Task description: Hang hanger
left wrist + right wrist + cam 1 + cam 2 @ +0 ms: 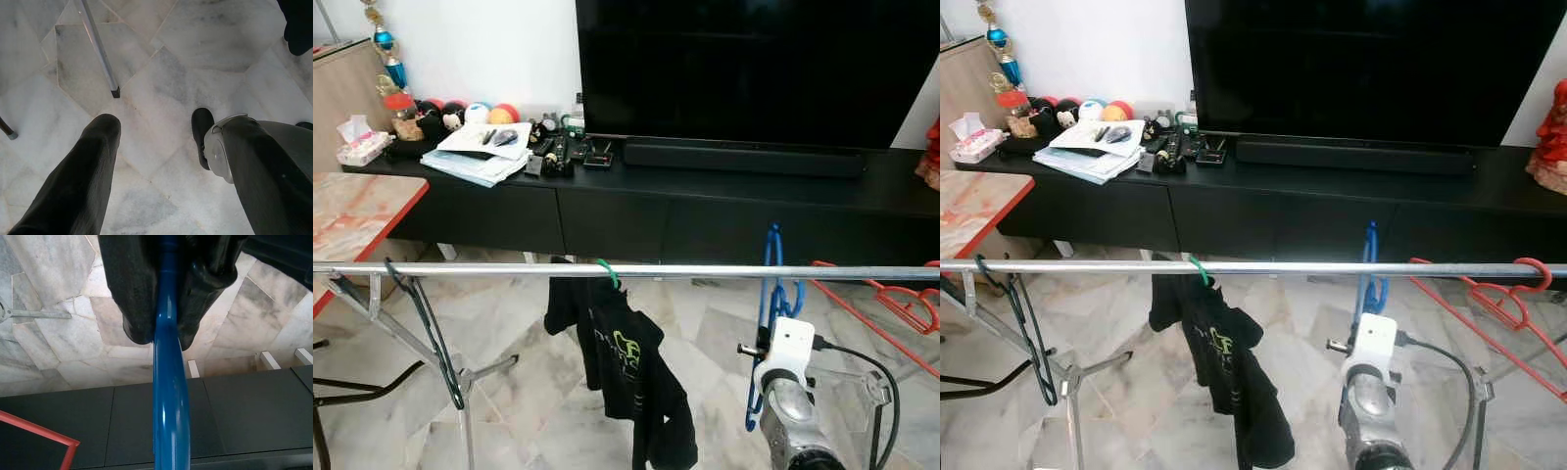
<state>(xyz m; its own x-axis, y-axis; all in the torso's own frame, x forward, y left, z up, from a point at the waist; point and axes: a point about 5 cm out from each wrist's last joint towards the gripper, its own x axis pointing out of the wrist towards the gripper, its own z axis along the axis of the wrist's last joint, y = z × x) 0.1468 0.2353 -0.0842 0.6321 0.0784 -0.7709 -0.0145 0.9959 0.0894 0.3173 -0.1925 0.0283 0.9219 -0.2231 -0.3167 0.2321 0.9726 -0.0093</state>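
— Where is the blue hanger?

— Lower right of the head view. One end of its body rises just above the metal rail that crosses the frame from edge to edge; the hook is still just below the rail.

— And the right gripper?

— Its fingers are clamped on the blue hanger's stem, one on each side, seen plainly from the right wrist. The silver arm comes up from the bottom right.

— The left gripper?

— Hanging low over the marble floor, fingers apart, holding nothing.

— Anything else on the rail?

— A black shirt on a green hanger near the middle, a dark hanger at the left, red hangers at the far right.

— Behind it?

— A long black cabinet with a television and clutter at upper left.
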